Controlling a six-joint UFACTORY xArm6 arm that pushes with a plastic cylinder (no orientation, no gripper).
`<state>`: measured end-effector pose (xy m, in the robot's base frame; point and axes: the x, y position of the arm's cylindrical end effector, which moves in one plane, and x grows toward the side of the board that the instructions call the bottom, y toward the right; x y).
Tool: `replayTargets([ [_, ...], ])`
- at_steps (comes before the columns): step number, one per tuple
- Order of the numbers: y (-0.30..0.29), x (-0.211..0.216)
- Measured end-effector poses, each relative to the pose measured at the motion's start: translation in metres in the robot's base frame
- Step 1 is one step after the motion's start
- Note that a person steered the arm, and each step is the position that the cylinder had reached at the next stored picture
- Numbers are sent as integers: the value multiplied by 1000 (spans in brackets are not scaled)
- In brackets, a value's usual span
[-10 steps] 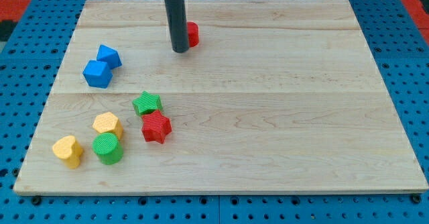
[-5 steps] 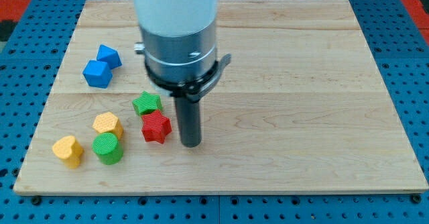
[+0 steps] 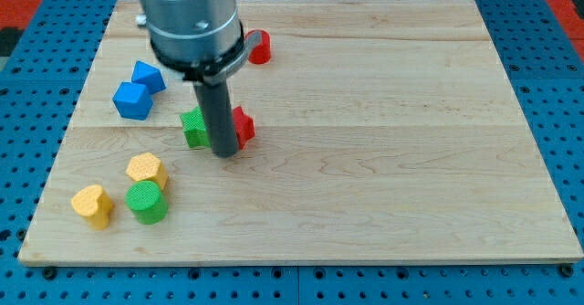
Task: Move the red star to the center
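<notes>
You will find my tip [image 3: 224,152] on the table [image 3: 383,159], between the green star [image 3: 193,128] on its left and the red star [image 3: 242,127] on its right, touching both. No fingers are fitted.

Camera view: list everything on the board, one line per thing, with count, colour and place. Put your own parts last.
Board: one, pale wood, fills most of the view.
Pegboard: blue, around the board.
Red star: one, just right of my rod, partly hidden.
Green star: one, just left of my rod, partly hidden.
Red block: one, near the view's top; shape unclear.
Blue blocks: two, at the view's left, close together.
Yellow blocks: two, lower left.
Green cylinder: one, lower left, just below the upper yellow block.
My tip: dark rod end, between the two stars.
</notes>
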<state>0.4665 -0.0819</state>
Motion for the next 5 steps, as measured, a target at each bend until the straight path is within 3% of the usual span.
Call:
replayTargets([
  [1, 10, -28],
  [4, 76, -45],
  [5, 48, -53],
])
